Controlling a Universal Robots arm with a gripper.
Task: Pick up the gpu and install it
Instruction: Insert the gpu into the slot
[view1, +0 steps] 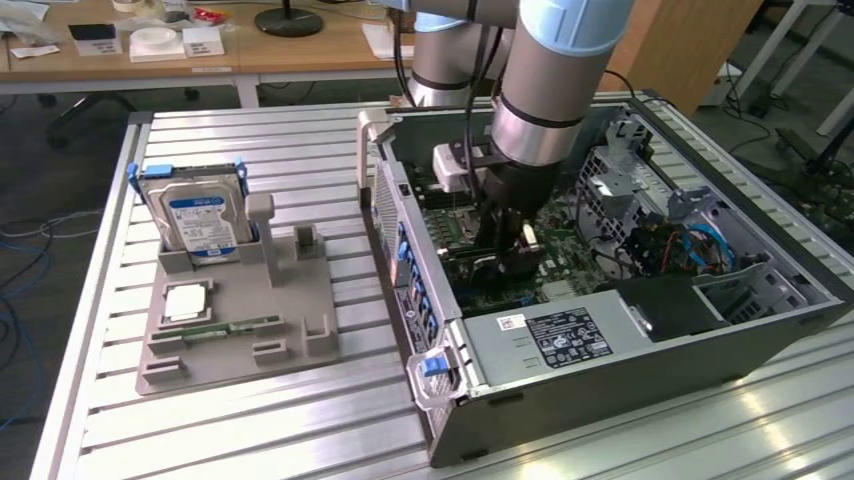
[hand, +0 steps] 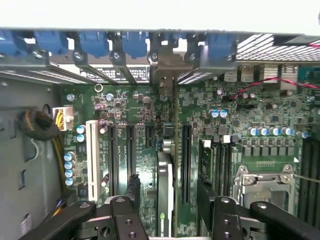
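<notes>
With fingers (hand: 132, 192) apart, flanks the gpu (hand: 165, 185) on both sides without clamping; stands edge-on in a motherboard (hand: 125, 105) slot inside the case (view1: 641, 385), bracket at the far wall, apparently seated, hence needs no grip.

motherboard (hand: 210, 130): green | hard drive (view1: 200, 222): silver, blue-white label | slot clips (hand: 135, 42): blue | case (view1: 747, 350): grey

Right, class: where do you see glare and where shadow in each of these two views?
Exterior view: light glares off the slatted table; the arm shades the motherboard beneath it. Wrist view: the case rim above the blue latches is washed out white, the corner with the cable bundle lies in shadow, the gpu is unevenly lit, with white glare along one edge.
</notes>
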